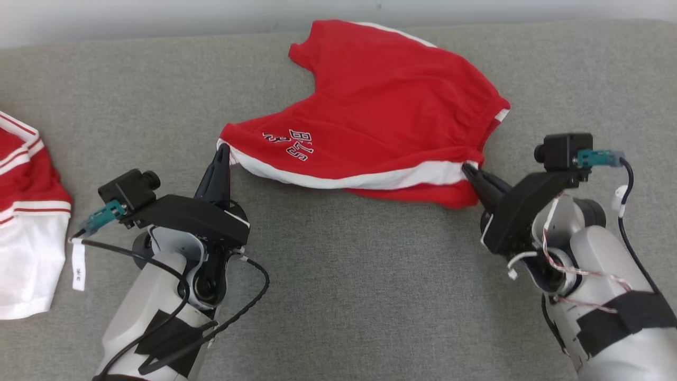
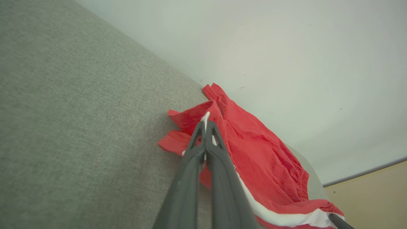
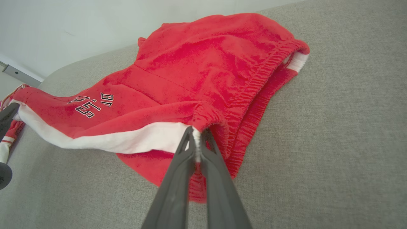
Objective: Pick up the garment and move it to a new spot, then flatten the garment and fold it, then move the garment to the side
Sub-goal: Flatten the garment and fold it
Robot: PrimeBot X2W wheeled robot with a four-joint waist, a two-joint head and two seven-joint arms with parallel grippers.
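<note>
Both grippers are clamping shut on the shorts along the white stripe: L gripper is pinching the left end of it, R gripper is pinching the right end by the elastic waistband, w/ the stripe stretching btwn them. The shorts are lying on the grey cushion, mid-to-far part, w/ the far end reaching toward the wall. The near edge is looking a bit raised and the rest is resting on the cushion. Judging by this, the job is sitting at the move or flatten stage. The cloth is bunching and wrinkling and a red layer is tucking under near the R gripper, so it isn't flat yet. No fold is showing, and the move to the side is left to do. Other stuff: a second red-and-white garment is lying at the far left of the cushion, well apart from the shorts. Nothing is sitting btwn the grippers. The wall is crowding the far side, and that other garment is taking up room if left is the side picked.
</note>
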